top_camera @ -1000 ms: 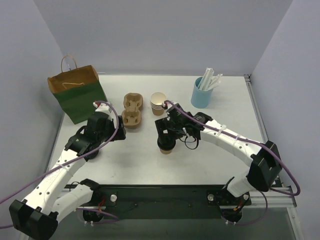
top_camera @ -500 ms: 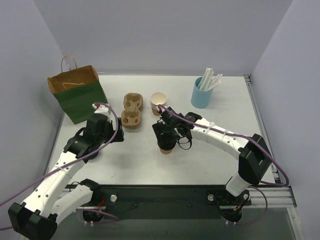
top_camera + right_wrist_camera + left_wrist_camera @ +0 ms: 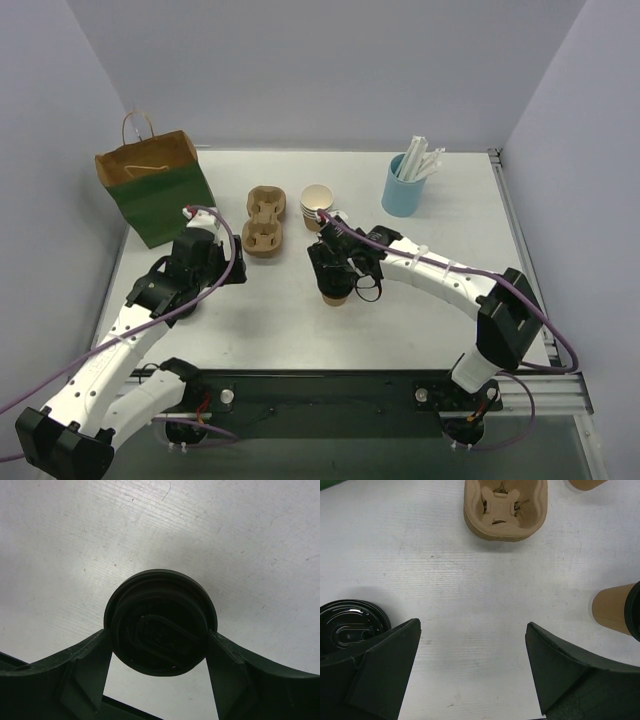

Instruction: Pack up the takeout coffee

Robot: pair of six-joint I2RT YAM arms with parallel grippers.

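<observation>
The takeout coffee [image 3: 335,293], a brown paper cup with a black lid [image 3: 160,625], stands upright on the white table in front of the cup stack. My right gripper [image 3: 335,272] reaches down over it, and in the right wrist view [image 3: 160,633] its two fingers press the lid's rim from both sides. The cup's side also shows at the right edge of the left wrist view [image 3: 615,609]. My left gripper [image 3: 218,262] is open and empty above bare table [image 3: 472,665], left of the cup and near the pulp cup carrier [image 3: 265,222].
The carrier [image 3: 505,507] lies just ahead of the left gripper. A loose black lid [image 3: 352,627] lies by the left finger. A green paper bag [image 3: 155,187] stands back left. Lidless tan cups [image 3: 317,207] and a blue holder of straws [image 3: 405,185] stand behind.
The right arm has turned a little and its gripper has come down slightly over the coffee cup, staying there. The left arm has barely moved.
</observation>
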